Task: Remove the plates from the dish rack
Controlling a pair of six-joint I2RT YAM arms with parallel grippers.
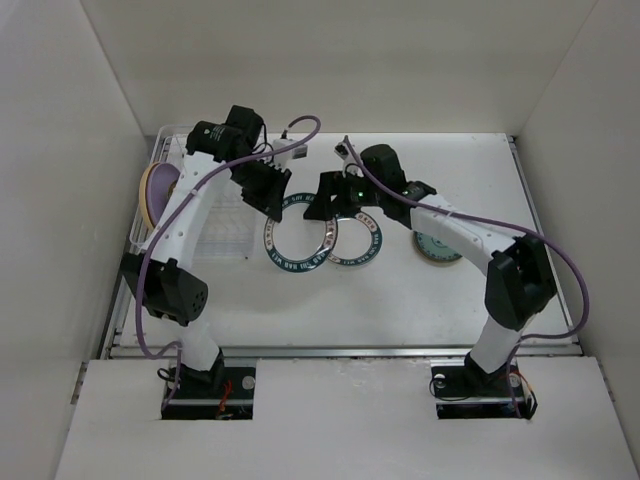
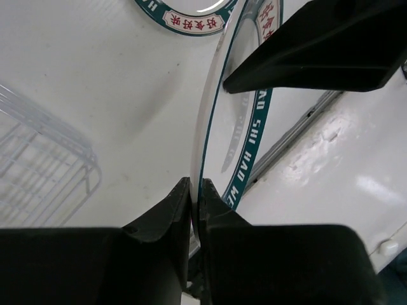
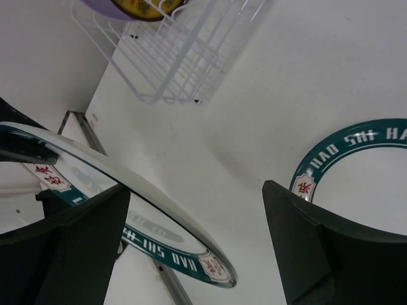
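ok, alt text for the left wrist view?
The left gripper, jaws shut, pinches the rim of a teal-rimmed white plate seen nearly edge-on, with the white table behind it. A second teal-rimmed plate lies flat at the top, and the wire dish rack shows at the left edge.

We see a white surface [image 1: 390, 310] enclosed by pale walls [image 1: 350, 60], with a metal rail [image 1: 350, 351] along its near edge.
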